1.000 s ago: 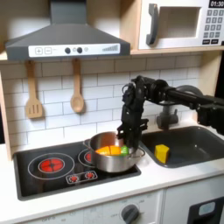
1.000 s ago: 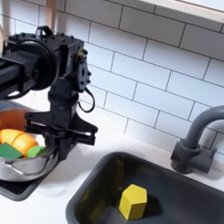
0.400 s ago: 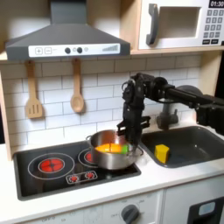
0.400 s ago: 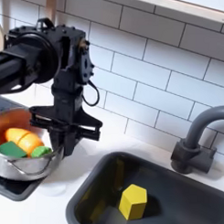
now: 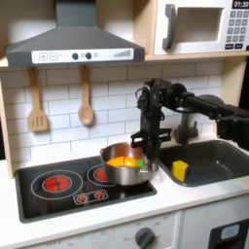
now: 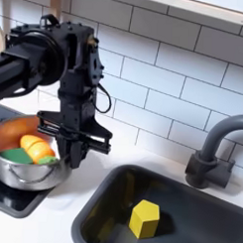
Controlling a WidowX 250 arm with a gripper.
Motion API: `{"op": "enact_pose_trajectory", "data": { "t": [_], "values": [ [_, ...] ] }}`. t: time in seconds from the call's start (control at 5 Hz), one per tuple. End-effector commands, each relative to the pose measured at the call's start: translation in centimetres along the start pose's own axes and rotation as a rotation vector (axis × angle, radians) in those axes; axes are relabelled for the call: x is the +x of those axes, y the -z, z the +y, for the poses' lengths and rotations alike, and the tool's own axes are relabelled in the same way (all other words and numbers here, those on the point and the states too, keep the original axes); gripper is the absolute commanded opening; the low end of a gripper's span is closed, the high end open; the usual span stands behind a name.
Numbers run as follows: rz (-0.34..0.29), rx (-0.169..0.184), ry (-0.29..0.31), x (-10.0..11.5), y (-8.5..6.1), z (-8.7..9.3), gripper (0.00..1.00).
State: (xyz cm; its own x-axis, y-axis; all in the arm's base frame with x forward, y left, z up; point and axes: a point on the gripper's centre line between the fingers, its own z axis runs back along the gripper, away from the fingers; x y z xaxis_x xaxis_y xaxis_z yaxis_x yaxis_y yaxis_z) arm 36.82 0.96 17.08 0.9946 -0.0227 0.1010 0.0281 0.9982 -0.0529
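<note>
A silver pot (image 5: 124, 171) (image 6: 21, 168) hangs slightly tilted just above the stove's right burner. It holds two orange pieces and two green pieces (image 5: 139, 167). My black gripper (image 5: 144, 157) (image 6: 64, 154) points down and is shut on the pot's right rim in both exterior views. A yellow block (image 5: 180, 170) (image 6: 143, 218) lies in the sink to the right of the pot.
The black stove top (image 5: 58, 185) has red burners. The dark sink (image 5: 220, 156) (image 6: 189, 230) carries a grey faucet (image 5: 187, 125) (image 6: 208, 157). A spatula (image 5: 37, 103) and a wooden spoon (image 5: 86, 99) hang on the tiled wall. A hood (image 5: 73, 44) and a microwave (image 5: 199, 26) sit overhead.
My gripper has risen with the pot's rim in it. The pot has come up off the burner and shifted slightly toward the sink.
</note>
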Motion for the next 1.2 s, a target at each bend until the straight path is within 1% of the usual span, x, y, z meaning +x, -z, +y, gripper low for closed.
{"op": "enact_pose_trajectory", "data": {
  "t": [0.0,0.2,0.4,0.6,0.8,1.0],
  "values": [
    [-0.012,-0.008,0.065,-0.2,-0.2,-0.4,0.00],
    [0.019,-0.060,0.147,-0.6,0.1,-1.0,0.00],
    [-0.001,-0.059,0.285,-1.3,-0.8,-2.1,0.00],
    [-0.018,-0.049,0.356,-2.3,-2.3,-3.2,0.00],
    [-0.069,-0.047,0.423,-2.9,-4.6,-4.8,0.00],
    [-0.082,-0.050,0.472,-3.5,-5.3,-6.3,0.00]
  ]
}}
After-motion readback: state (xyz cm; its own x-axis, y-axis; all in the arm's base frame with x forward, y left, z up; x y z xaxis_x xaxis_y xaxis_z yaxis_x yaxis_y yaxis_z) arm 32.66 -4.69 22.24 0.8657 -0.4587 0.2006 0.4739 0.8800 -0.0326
